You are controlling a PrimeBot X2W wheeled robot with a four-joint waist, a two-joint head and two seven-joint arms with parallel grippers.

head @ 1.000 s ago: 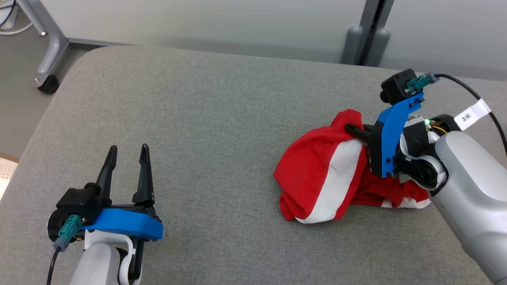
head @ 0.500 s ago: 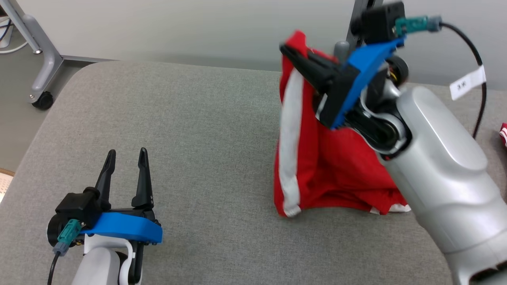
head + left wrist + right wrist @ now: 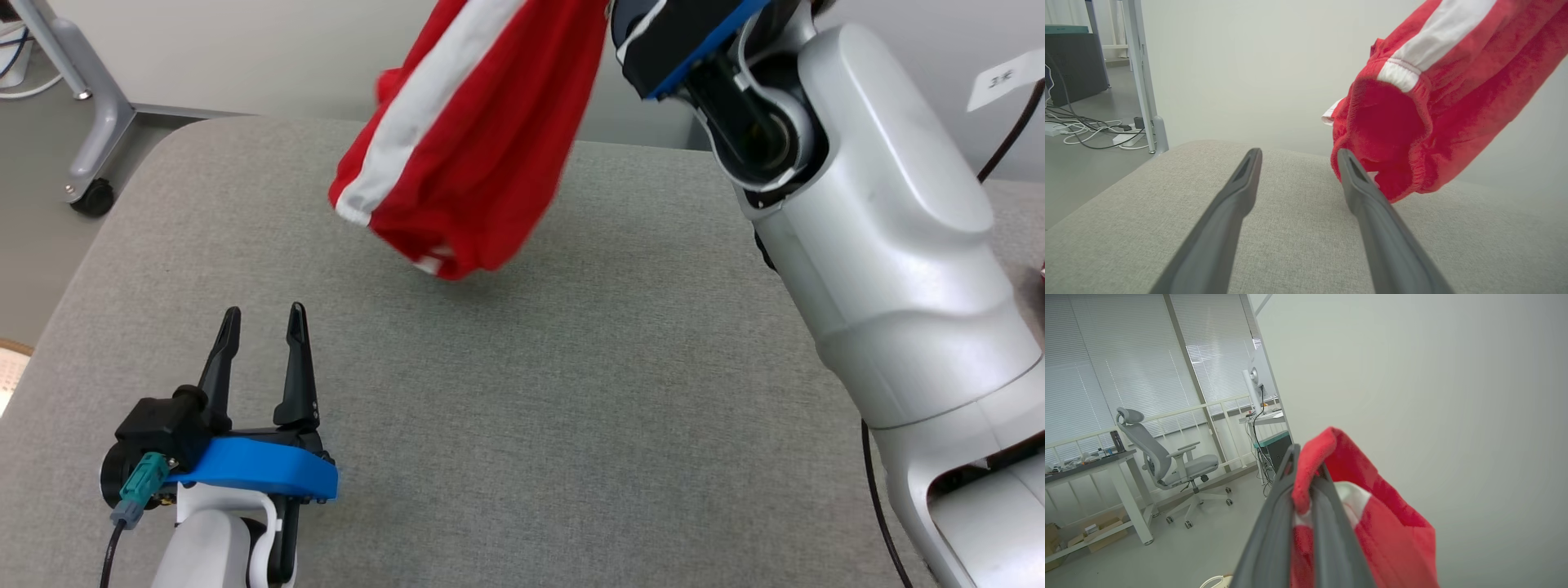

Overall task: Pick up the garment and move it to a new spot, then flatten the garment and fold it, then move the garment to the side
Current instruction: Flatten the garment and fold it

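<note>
- Above the far half of the bench, near the middle of its far edge, the garment hangs in the air. It is a bunched red bundle with a white stripe, clear of the grey surface, with a faint shadow under it.
- The right tool is clenched on a fold of the red cloth. In the right wrist view its two fingers lie pressed close together, with cloth bulging out over their tips, and the rest of the garment drops away below them.
- The left tool sits by the near left corner of the bench. Its fingers are spread, grasp nothing and point toward the far edge.
- Relative to the left tool, the low end of the garment hangs farther out, to the right and lower than the fingertips. In the left wrist view it shows just past the right-hand finger, but the head view shows the two apart, not touching.
- Progress, as I judge it: the pick-up is made, and the carry to a new spot is the step in hand, since the garment is not set down anywhere.
- Left to do: lay it on the bench, spread it flat, fold it, then shift the folded garment to the side.
- The cloth is crumpled into a loose sack, so flattening will probably need both tools.
</note>
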